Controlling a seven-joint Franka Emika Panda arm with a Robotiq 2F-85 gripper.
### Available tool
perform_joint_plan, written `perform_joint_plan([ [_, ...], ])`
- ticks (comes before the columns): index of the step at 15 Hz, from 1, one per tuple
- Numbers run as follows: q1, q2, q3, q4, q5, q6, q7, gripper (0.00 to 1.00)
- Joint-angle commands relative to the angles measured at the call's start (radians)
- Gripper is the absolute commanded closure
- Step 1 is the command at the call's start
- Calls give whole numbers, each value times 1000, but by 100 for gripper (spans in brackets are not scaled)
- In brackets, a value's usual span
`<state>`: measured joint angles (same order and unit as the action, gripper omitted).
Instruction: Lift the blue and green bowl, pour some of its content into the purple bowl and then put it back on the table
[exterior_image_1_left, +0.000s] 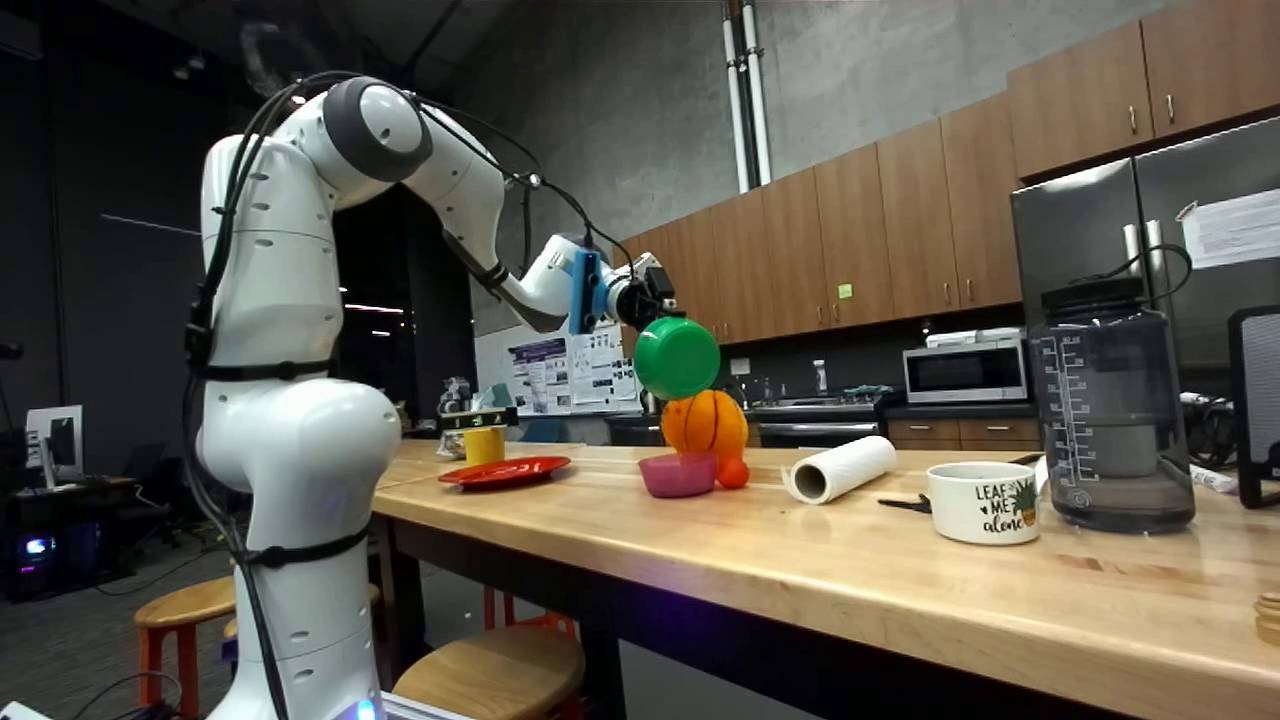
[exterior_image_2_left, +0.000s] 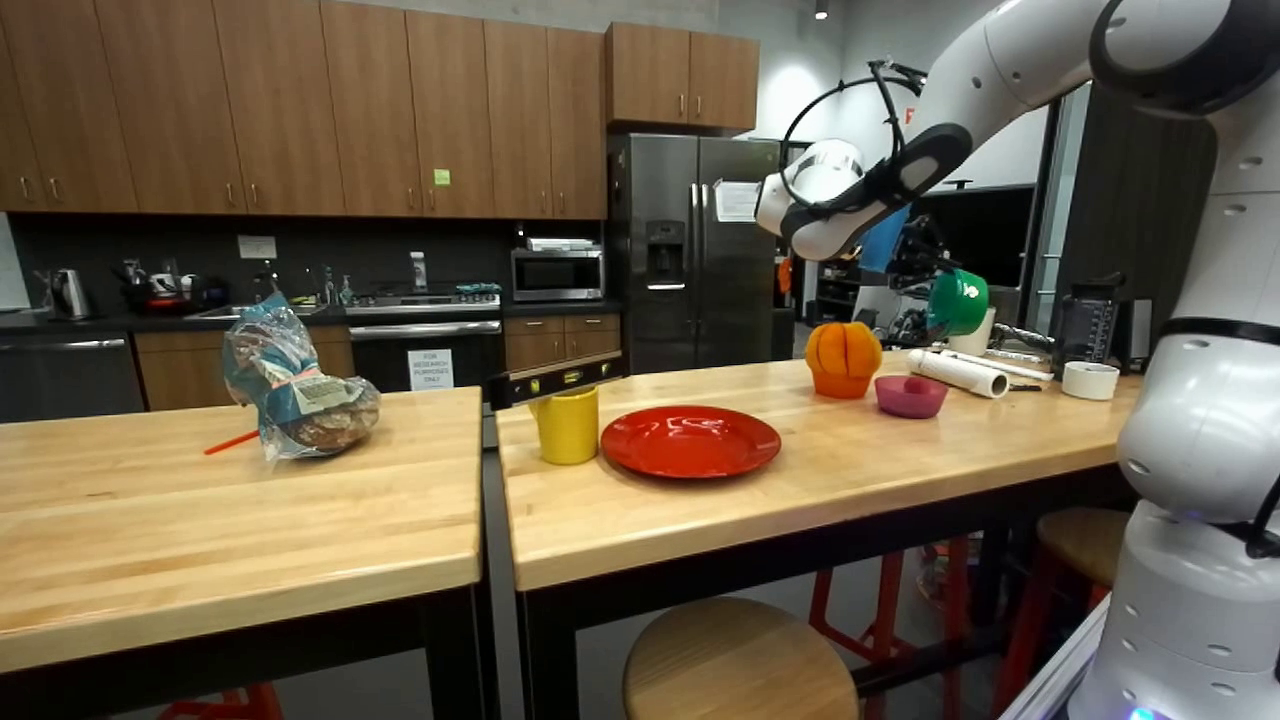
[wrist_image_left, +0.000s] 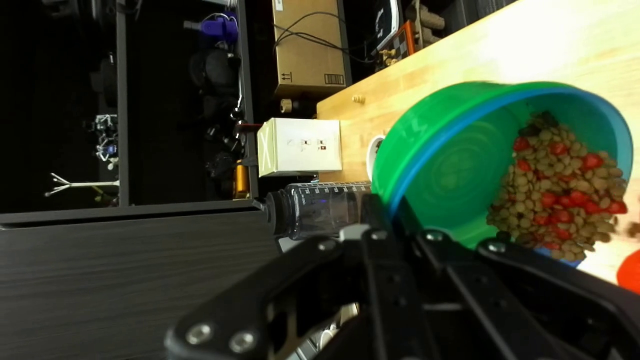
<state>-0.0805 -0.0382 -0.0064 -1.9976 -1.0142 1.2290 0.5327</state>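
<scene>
- The blue and green bowl (exterior_image_1_left: 677, 357) is held in the air, seen above and well clear of the purple bowl (exterior_image_1_left: 680, 476) in both exterior views, and is tipped steeply on its side.
- The fingers (wrist_image_left: 376, 220) are clamped on its rim, with the thin wall pinched between them.
- The purple bowl is carried by the desk (exterior_image_1_left: 800, 545); the orange ribbed ball (exterior_image_2_left: 843, 352) is seen just beside it.
- The contents (wrist_image_left: 555, 185), brown grains with red pieces, are gathered at the low side, right up to the rim; whether any have landed in the purple bowl cannot be told.
- The step in hand is judged to be the pour. The low lip should first be centred over the purple bowl, since the raised bowl appears offset from it toward the paper roll (exterior_image_2_left: 960, 374).
- Scatter around the purple bowl would be lessened if the lip were lowered closer to it.
- Tilt is best added in small, slow turns, as the grains may be released in a rush and the rim may be twisted in the grip.
- Aim should be checked from outside, because the purple bowl is not shown in the wrist view.
- Only some is asked for, so the bowl should be levelled promptly.
</scene>
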Motion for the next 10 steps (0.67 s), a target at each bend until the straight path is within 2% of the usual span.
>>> perform_joint_plan([
  [1,18,14,-9,15,-26,-31,-18,98],
  [10,35,37,-5,26,-65,-56,-37,98],
])
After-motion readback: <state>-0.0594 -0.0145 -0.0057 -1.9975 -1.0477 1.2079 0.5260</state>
